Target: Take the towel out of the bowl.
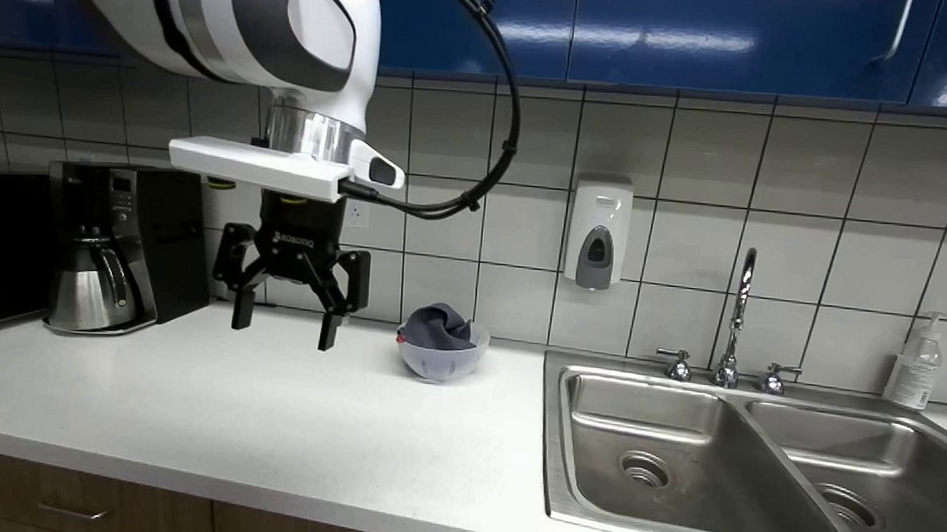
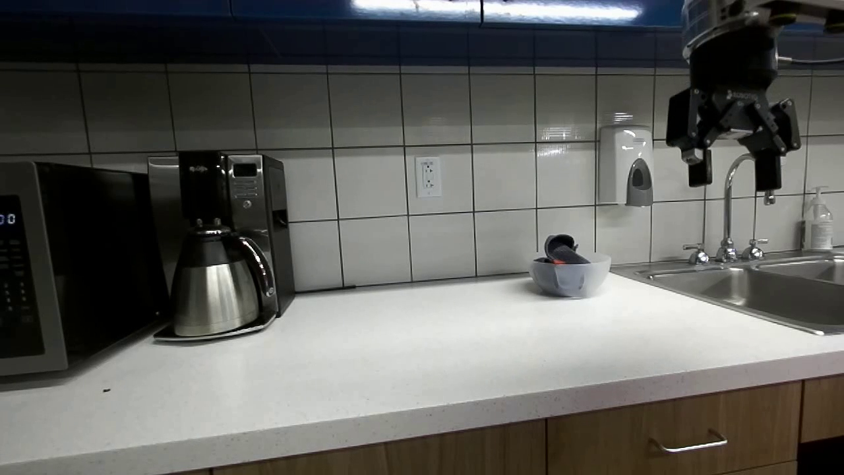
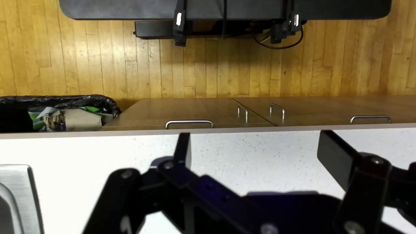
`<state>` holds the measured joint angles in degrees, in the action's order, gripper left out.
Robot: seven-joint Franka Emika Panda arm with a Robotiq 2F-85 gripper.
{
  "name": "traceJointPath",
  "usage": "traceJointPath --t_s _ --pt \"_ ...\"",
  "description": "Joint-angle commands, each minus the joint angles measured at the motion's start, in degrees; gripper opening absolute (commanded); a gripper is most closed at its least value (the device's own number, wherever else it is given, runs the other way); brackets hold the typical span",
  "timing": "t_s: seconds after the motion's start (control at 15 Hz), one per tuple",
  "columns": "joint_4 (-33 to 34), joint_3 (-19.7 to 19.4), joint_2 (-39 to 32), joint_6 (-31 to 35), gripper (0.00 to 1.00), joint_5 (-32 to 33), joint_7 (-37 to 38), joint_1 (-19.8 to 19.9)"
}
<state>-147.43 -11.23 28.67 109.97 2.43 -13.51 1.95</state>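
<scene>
The grey-blue towel (image 1: pixel 436 328) sits bunched inside the translucent bowl (image 1: pixel 441 366), with one fold (image 2: pixel 566 253) standing above the rim in both exterior views. The pincer (image 1: pixel 285 322) hangs higher than the bowl and well apart from it, apparently out in front, its jaws spread wide with nothing between them; the wrist view shows neither bowl nor towel. The step in hand is, I judge, the approach.

To do it well, bring the pincer over the bowl's middle before descending, fingers (image 1: pixel 242 309) pointing straight down. The standing fold looks the best hold: one finger to each side of it, tips dipping only a little below the bowl's rim, then closing on cloth alone. A finger landing outside the rim would probably pinch the bowl's side or shove the bowl, which looks light. Lift straight up, slowly at first, in case the bowl comes along.

The tiled wall (image 1: pixel 523 228) stands just behind the bowl, so let nothing swing that way. In the exterior views, the double-basin sink (image 1: pixel 556 429) begins near the bowl on its right, and the soap dispenser (image 1: pixel 599 231) hangs higher than the bowl on that same side. The most room on the tabletop (image 1: pixel 275 417) lies in front of the bowl and to its left, toward the coffee maker (image 2: pixel 204 198); the tabletop's front edge is well apart from the bowl.
</scene>
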Motion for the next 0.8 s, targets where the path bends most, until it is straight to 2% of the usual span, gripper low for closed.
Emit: traceJointPath --t_s 0.0,0.4,0.73 --pt "0.77 -0.45 -5.56 5.33 1.0 2.2 -2.54 2.2" --pt "4.64 -2.34 -14.91 15.0 1.0 1.78 -5.4 3.62" --pt "10.23 -3.02 -22.37 20.01 1.0 -0.21 -6.86 4.31"
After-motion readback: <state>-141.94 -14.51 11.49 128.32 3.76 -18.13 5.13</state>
